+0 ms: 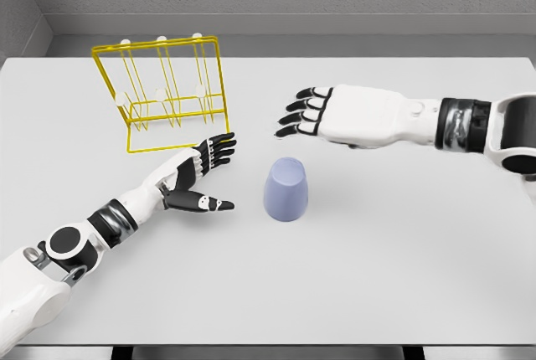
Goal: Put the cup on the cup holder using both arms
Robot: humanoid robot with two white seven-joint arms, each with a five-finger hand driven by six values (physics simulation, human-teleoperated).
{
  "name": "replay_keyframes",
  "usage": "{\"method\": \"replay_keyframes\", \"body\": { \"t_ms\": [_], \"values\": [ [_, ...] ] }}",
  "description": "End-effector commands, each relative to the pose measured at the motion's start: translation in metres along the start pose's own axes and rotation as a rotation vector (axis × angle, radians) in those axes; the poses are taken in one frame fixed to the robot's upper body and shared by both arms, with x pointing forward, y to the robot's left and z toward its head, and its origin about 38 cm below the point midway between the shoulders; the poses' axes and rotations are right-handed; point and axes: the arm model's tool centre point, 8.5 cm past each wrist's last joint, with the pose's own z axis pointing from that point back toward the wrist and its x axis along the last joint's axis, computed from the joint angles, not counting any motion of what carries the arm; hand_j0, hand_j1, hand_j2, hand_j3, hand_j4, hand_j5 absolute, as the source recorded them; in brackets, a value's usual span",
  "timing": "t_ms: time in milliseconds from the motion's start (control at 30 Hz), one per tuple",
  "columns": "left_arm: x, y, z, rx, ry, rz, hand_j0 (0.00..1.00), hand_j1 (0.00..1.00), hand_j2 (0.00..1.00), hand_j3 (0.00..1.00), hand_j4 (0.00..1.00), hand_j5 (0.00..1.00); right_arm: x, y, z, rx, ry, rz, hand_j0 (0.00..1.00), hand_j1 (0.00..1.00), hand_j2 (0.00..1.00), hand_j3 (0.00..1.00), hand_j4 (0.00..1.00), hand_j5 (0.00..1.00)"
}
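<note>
White tabletop [402,276] under a grey wall carries a lavender cup [286,190], upside down, just beyond the left hand's [194,177] spread, empty fingers and below the right hand's [335,115] loosely extended, empty fingertips. Behind the left fingers stands a yellow wire cup holder [163,92].

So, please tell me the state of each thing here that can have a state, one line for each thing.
cup: upside down on the table, free, touched by neither hand
cup holder: upright at the far left of the table, pegs empty
left hand: open, palm turned toward the cup, holding nothing
right hand: open, fingers relaxed, beyond the cup, holding nothing
</note>
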Motion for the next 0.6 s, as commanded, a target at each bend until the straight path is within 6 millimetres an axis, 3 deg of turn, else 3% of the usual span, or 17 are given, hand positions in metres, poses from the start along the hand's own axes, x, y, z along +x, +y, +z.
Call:
{"method": "replay_keyframes", "body": {
  "t_ms": [0, 33, 167, 300, 367, 467, 567],
  "values": [
    [0.001, 0.0, -0.001, -0.001, -0.002, 0.001, 1.0, 1.0, 1.0, 1.0, 1.0, 1.0, -0.039, -0.053, 0.084, -0.187, 0.164, -0.014, 1.0, 1.0, 1.0, 1.0, 1.0, 1.0],
    [0.001, -0.001, -0.002, -0.007, 0.0, -0.001, 1.0, 1.0, 1.0, 1.0, 1.0, 1.0, -0.042, -0.053, 0.111, -0.218, 0.194, -0.052, 1.0, 1.0, 1.0, 1.0, 1.0, 1.0],
    [0.005, -0.016, -0.018, -0.043, -0.022, 0.01, 1.0, 1.0, 1.0, 1.0, 1.0, 1.0, -0.056, -0.011, 0.162, -0.24, 0.315, -0.21, 1.0, 1.0, 1.0, 1.0, 1.0, 1.0],
    [0.006, -0.026, -0.027, -0.061, -0.021, 0.017, 1.0, 1.0, 1.0, 1.0, 1.0, 1.0, -0.032, 0.047, 0.157, -0.292, 0.23, -0.484, 1.0, 1.0, 1.0, 1.0, 1.0, 1.0],
    [0.003, -0.03, -0.027, -0.074, -0.013, 0.018, 1.0, 1.0, 1.0, 1.0, 1.0, 1.0, -0.024, 0.072, 0.141, -0.349, 0.217, -0.572, 1.0, 1.0, 1.0, 1.0, 1.0, 1.0],
    [0.005, -0.037, -0.032, -0.089, -0.021, 0.01, 1.0, 1.0, 1.0, 1.0, 1.0, 1.0, -0.033, 0.096, 0.145, -0.367, 0.265, -0.645, 1.0, 1.0, 1.0, 1.0, 1.0, 1.0],
    [0.005, -0.046, -0.04, -0.108, -0.028, 0.014, 1.0, 1.0, 1.0, 1.0, 1.0, 1.0, -0.03, 0.104, 0.161, -0.418, 0.317, -0.663, 1.0, 1.0, 1.0, 1.0, 1.0, 1.0]
  ]
}}
